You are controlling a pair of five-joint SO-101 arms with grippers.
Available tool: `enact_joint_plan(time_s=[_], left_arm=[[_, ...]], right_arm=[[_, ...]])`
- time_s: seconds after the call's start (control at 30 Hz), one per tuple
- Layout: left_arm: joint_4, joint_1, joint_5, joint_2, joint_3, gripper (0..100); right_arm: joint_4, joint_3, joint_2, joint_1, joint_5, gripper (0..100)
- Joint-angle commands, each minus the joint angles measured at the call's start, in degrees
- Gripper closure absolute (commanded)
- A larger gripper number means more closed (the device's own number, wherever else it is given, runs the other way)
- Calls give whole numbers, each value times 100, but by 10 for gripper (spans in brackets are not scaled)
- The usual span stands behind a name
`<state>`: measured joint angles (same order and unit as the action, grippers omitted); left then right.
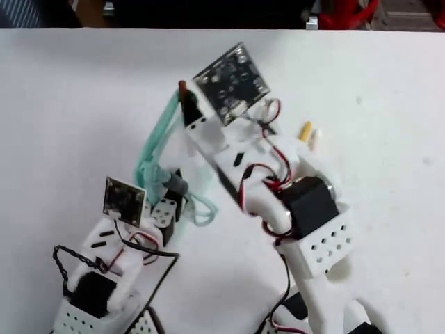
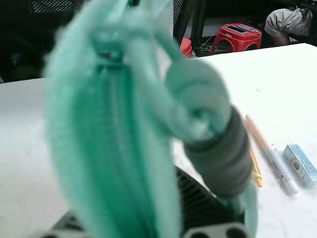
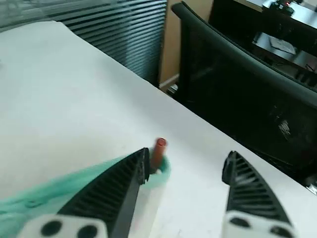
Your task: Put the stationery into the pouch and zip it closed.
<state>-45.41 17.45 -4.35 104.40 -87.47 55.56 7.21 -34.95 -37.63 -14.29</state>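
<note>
Gripping, left gripper (image 1: pixel 169 202): jaws closed on the teal pouch (image 2: pixel 109 148), which is held on edge.
Right gripper (image 3: pixel 187 163): jaws wide and empty, just beside the pouch's far end.
Done: one brown pencil (image 3: pixel 160 148) is in, its end poking out.
Remaining: white pen (image 2: pixel 280 168), orange pen (image 2: pixel 253 161) and blue eraser (image 2: pixel 300 165) lie on the table (image 1: pixel 69 104); zip not yet closed.
Writing: eraser print too small to read; nothing else legible.

No lettering is legible, apparently not even on the eraser (image 2: pixel 300 166).
</note>
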Motion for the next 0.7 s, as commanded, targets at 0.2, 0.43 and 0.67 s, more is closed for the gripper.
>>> enact_joint_plan(time_s=[0.2,0.43,0.67], left_arm=[[88,-40,70,13,158,945],[88,180,79,13,141,945],[88,180,79,13,141,944]], right_arm=[[-523,-316,1095,127,18,769],[-927,-343,1314,180,-26,773],[-963,-369,1736,321,-35,989]])
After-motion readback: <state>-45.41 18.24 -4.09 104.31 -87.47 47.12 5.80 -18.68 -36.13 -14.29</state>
